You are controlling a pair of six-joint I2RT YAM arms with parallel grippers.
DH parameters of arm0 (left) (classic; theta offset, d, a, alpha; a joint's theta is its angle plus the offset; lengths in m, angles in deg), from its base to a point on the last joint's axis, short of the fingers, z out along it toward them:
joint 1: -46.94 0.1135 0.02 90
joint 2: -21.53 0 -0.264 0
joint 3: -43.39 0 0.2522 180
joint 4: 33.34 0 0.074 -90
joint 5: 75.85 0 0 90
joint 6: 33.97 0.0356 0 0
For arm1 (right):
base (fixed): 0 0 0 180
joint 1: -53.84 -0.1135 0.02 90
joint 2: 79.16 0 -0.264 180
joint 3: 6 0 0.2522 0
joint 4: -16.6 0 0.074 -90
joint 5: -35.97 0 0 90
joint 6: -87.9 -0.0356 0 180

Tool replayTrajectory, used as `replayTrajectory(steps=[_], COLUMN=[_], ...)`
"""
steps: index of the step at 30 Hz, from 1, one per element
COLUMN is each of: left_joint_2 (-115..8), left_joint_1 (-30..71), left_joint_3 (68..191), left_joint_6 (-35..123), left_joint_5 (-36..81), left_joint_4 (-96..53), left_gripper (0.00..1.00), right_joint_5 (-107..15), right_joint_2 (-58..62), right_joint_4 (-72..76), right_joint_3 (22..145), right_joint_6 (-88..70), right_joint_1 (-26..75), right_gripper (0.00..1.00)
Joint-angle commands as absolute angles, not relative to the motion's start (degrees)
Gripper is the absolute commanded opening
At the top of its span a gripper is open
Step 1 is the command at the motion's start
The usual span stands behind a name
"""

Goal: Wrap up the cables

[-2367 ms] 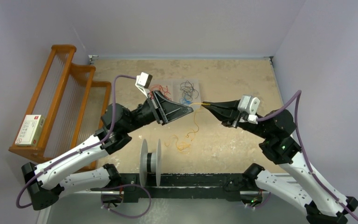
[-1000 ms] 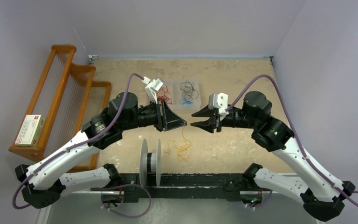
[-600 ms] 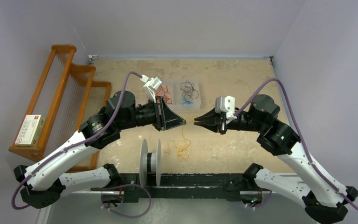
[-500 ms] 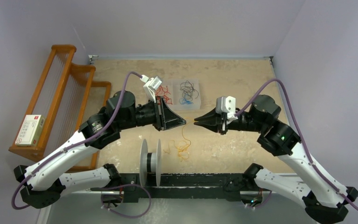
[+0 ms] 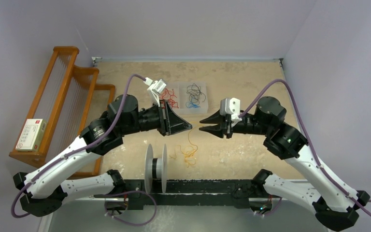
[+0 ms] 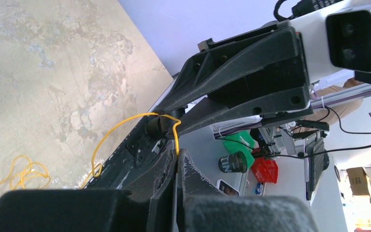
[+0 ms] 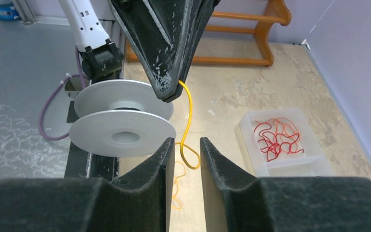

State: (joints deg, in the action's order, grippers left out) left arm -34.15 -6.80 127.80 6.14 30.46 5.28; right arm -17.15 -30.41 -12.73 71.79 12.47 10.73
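Right wrist | cable [image 7: 190, 111] pinched in left gripper [image 7: 169, 95] | right gripper [image 7: 183, 143] parted

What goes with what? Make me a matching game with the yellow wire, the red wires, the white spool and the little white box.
Things:
1. yellow wire
2. red wires
3. white spool
4. white box

Places:
A. in a clear tray
B. on the wooden rack
C. pinched in the shut left jaws
D. standing on edge near the arm bases

Pairs: 1-C, 2-A, 3-D, 4-B.
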Motion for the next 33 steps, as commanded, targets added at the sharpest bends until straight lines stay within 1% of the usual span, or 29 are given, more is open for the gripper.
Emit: replayTrajectory(steps=[1, 2, 5, 6, 7, 10, 12, 13, 15, 17, 19, 20, 21, 25, 27, 28, 33], left_joint_2=[-32.42, -32.29, -32.04, -32.00, -31.91, -31.52, -30.77, -30.20, -29.01, -27.71, -26.76, -26.20, -25.49, -21.65, -20.75, -20.58, -21.35], left_joint_1=[-6.67, -6.68, -6.63, -6.67, -6.67, -6.68, -6.68, -6.68, -6.68, -6.68, -6.63, -6.65, -6.67, -6.67, -6.68, -6.68, -6.66], left_joint_3=[129.13, 129.07, 128.81, 128.86, 128.83, 128.85, 128.98, 129.10, 129.95, 131.32, 133.06, 133.79, 133.96, 132.51, 132.81, 132.94, 132.34], left_joint_6=[6.59, 6.65, 6.77, 6.73, 6.76, 7.46, 8.28, 9.06, 9.57, 9.22, 7.68, 6.72, 5.40, 0.72, -1.83, -2.90, -6.20], left_joint_5=[31.46, 31.38, 31.36, 31.26, 31.20, 30.35, 27.63, 25.49, 18.97, 10.76, 3.41, -0.05, -2.69, -9.67, -11.85, -12.26, -9.34], left_joint_4=[1.59, 1.66, 1.95, 2.15, 2.25, 3.62, 5.82, 7.42, 11.51, 15.87, 21.02, 24.03, 26.84, 37.24, 43.11, 45.95, 55.46], left_gripper=[0.00, 0.00, 0.00, 0.00, 0.00, 0.00, 0.24, 0.34, 0.46, 0.52, 0.56, 0.60, 0.62, 0.69, 0.73, 0.73, 0.76], right_joint_5=[-16.47, -16.28, -16.51, -16.93, -17.56, -19.42, -21.50, -22.86, -25.60, -29.28, -32.29, -33.86, -35.63, -40.31, -40.65, -40.67, -40.68], right_joint_2=[-29.98, -29.80, -29.64, -29.61, -29.67, -30.22, -30.37, -30.32, -29.80, -29.06, -28.30, -28.05, -27.94, -26.93, -25.78, -25.01, -22.87], right_joint_4=[-10.13, -10.19, -10.18, -10.13, -10.14, -9.73, -10.01, -10.62, -12.50, -14.58, -16.60, -17.28, -17.62, -18.35, -18.61, -18.68, -17.22], right_joint_3=[71.18, 71.14, 71.29, 71.54, 71.94, 72.76, 73.59, 74.19, 75.69, 76.91, 77.51, 77.54, 77.40, 76.94, 77.24, 77.51, 77.54], right_joint_6=[11.81, 11.74, 11.71, 11.75, 11.74, 11.42, 11.29, 11.38, 11.82, 12.02, 12.35, 12.34, 12.11, 12.06, 12.49, 12.60, 12.85], right_joint_1=[10.51, 10.51, 10.51, 10.51, 10.51, 10.51, 10.51, 10.51, 10.49, 10.51, 10.50, 10.51, 10.51, 10.39, 10.17, 9.83, 8.61], right_gripper=[0.27, 0.25, 0.09, 0.02, 0.00, 0.00, 0.00, 0.00, 0.00, 0.00, 0.00, 0.00, 0.00, 0.00, 0.00, 0.00, 0.00])
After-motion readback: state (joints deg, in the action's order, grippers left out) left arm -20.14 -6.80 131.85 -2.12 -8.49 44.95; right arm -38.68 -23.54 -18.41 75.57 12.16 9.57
